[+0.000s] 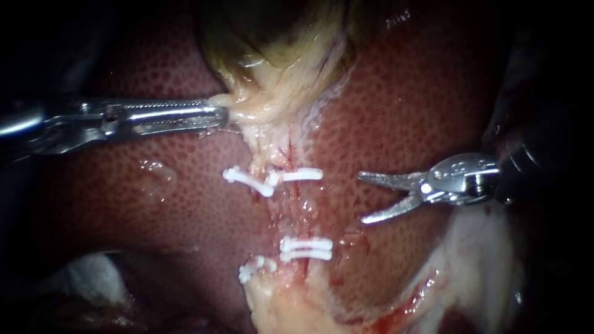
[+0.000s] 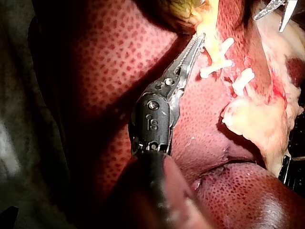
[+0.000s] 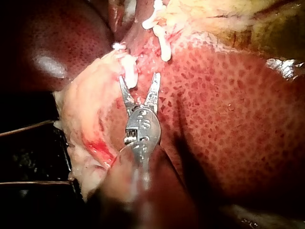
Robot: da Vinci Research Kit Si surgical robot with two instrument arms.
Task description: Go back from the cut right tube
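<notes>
Steel right instrument (image 1: 361, 198) spread wide, holding nothing, off beside the cut right tube (image 1: 301, 207) between white clips (image 1: 297, 175), free to withdraw; left instrument (image 1: 219, 115) clamped on gallbladder (image 1: 272, 55), stretching it clear

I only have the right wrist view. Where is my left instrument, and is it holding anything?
Observer: In the endoscope view your left instrument comes in from the left and is shut on the pale tissue just below the gallbladder.
Operator: Is my right instrument touching a clip? It looks close from here.
Observer: No. The endoscope view shows the right instrument open over bare liver, holding nothing, with liver showing between it and both the upper clips and the lower clips.
</notes>
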